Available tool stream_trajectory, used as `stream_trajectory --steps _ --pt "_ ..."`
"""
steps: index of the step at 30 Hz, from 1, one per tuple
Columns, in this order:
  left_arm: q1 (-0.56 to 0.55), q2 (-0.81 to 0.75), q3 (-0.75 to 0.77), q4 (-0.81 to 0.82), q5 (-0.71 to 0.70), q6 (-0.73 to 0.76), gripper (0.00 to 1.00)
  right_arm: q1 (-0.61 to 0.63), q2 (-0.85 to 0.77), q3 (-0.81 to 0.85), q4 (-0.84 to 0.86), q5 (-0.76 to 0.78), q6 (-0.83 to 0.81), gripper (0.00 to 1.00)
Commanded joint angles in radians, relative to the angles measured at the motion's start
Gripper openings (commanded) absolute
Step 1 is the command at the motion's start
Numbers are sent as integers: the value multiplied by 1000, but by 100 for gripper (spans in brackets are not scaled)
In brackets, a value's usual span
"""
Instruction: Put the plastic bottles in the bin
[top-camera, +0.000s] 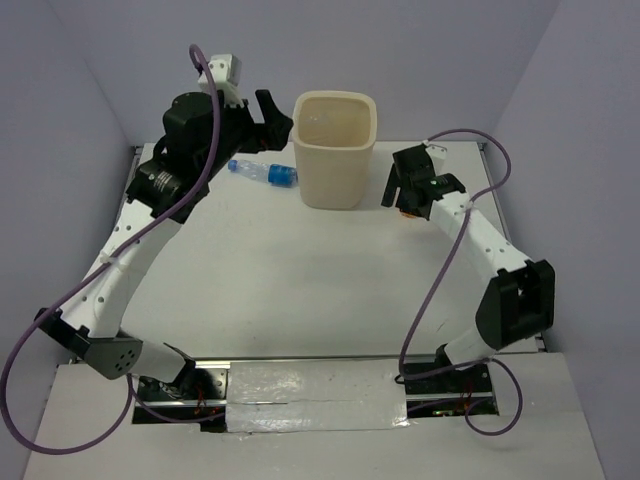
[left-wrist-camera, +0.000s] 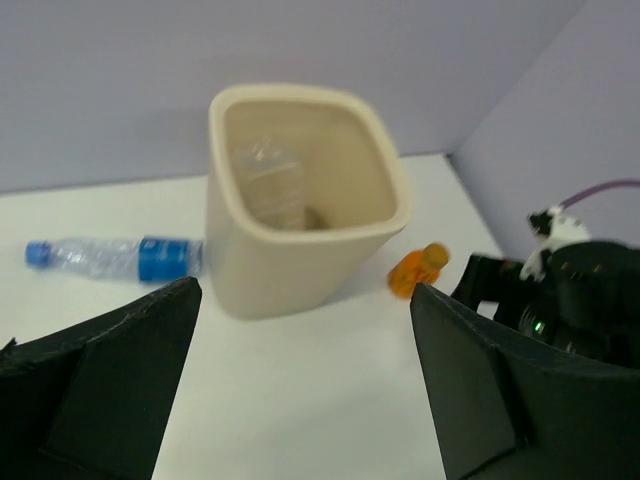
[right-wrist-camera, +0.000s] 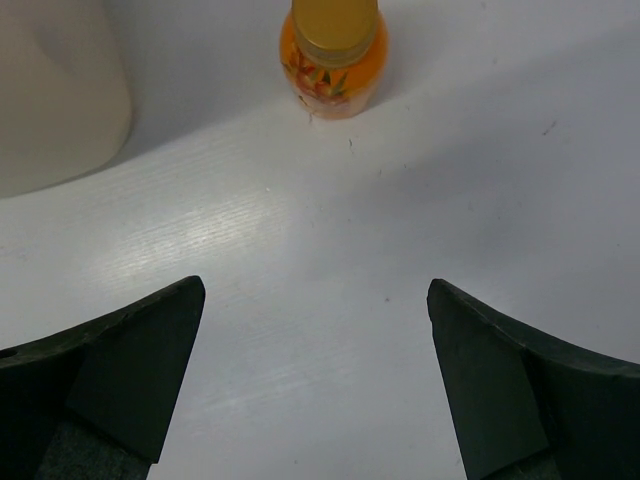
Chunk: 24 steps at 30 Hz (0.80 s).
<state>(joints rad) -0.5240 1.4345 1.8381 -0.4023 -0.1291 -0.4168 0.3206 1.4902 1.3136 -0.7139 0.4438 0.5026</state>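
the right gripper (right-wrist-camera: 315, 380) hangs low over the tabletop (right-wrist-camera: 300, 250), its jaws wide apart with nothing between them. it faces the small orange bottle (right-wrist-camera: 333, 55), which appears to stand upright just ahead of it, near the right wall of the bin (top-camera: 336, 150) but apart from it. the left gripper (left-wrist-camera: 300, 400) sits high by the bin's far left side, jaws likewise spread and empty, looking down into the mouth. a clear bottle (left-wrist-camera: 272, 185) already rests inside the bin, toward its left side. the blue-capped bottle (top-camera: 262, 171) lies on its side on the tabletop left of the bin, cap pointing away; whether its base touches the bin's wall cannot be told. no other bottles show.

the step in hand looks like the right arm's approach to the orange bottle. the next move calls for easing forward until the fingers straddle the bottle's body, closing below the cap, then lifting well clear of the rim, since the bin stands far taller than the bottle, and carrying it left over the mouth before letting go. the blue-capped bottle would remain for the left arm, which would need to drop and grip across its body.
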Motion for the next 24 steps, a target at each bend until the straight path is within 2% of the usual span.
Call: stream_trajectory --steps 1,7,13,22,24 --pt "13 -57 -68 -58 -93 38 99 -35 71 85 65 -22 -27 100" --pt "28 -118 -117 -89 -153 50 100 -89 195 202 54 9 -59 100" --pt "35 -143 -168 -101 -178 47 99 -132 292 249 74 -31 -78 100" --pt "38 -164 -227 -119 -205 32 99 -161 377 320 91 -66 -95 99" --pt "38 -167 -234 -124 -207 29 99 -161 403 345 82 -65 -102 97"
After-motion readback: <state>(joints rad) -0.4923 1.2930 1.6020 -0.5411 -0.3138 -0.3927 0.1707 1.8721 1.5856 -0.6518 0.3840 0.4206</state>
